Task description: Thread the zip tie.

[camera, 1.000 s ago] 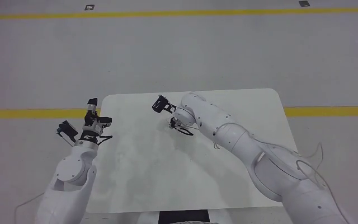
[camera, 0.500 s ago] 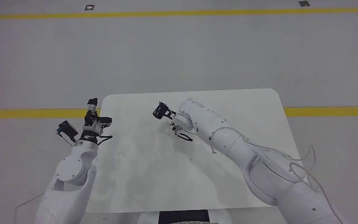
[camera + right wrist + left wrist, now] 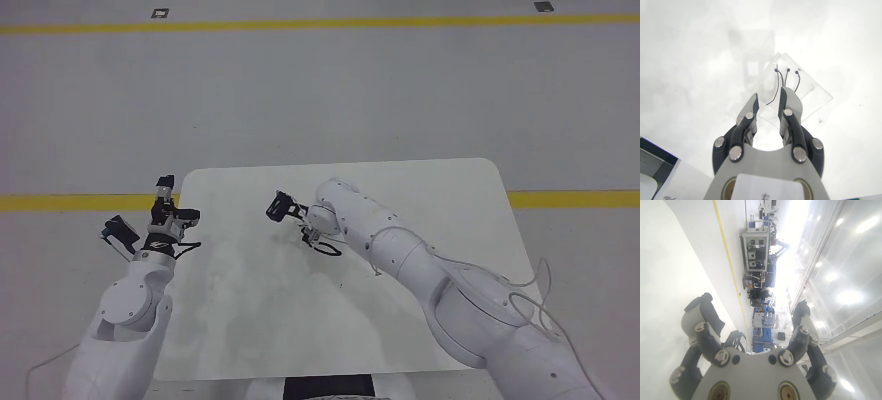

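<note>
Fingers of the right hand stand apart just above a clear block on the desk, with the tail of one black zip tie seen between them. Two more zip ties sit on the block. Left hand, open and empty, hangs well apart from the block.

Three zip ties lie on a block on the table.

My right gripper: fingers spread, one zip tie tail in gap. Clear block just past fingertips, two more ties beside. I see passing room over table around block. Left gripper well apart, off table's left edge.
</note>
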You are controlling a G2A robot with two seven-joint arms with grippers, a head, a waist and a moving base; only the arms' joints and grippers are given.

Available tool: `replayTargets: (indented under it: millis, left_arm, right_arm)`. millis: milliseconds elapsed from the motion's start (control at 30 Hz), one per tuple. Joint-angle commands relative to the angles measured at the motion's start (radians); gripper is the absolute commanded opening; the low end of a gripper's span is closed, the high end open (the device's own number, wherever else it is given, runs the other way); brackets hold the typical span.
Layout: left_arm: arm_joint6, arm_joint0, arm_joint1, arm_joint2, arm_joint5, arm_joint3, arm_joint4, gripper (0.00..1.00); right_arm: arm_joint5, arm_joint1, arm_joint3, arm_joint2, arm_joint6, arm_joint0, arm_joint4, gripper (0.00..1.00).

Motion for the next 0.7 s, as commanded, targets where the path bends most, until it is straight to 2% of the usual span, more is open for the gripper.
replayTargets:
  millis: [0,167,367,667]
  left_arm:
    - [0.0,0.0,0.0,0.0,0.0,0.0,0.0,1.0]
    - [0.0,0.0,0.0,0.0,0.0,0.0,0.0,1.0]
    - [0.0,0.0,0.0,0.0,0.0,0.0,0.0,1.0]
    - [0.0,0.0,0.0,0.0,0.0,0.0,0.0,1.0]
  right_arm:
    - [0.001,-0.006,0.012,0.0,0.001,0.002,-0.004,0.23]
    - [0.065,-0.023,0.054,0.008,-0.023,0.007,-0.017,0.11]
    - [0.084,-0.044,0.092,0.001,-0.032,0.007,-0.051,0.11]
    - [0.083,-0.079,0.158,-0.003,-0.055,0.008,-0.074,0.14]
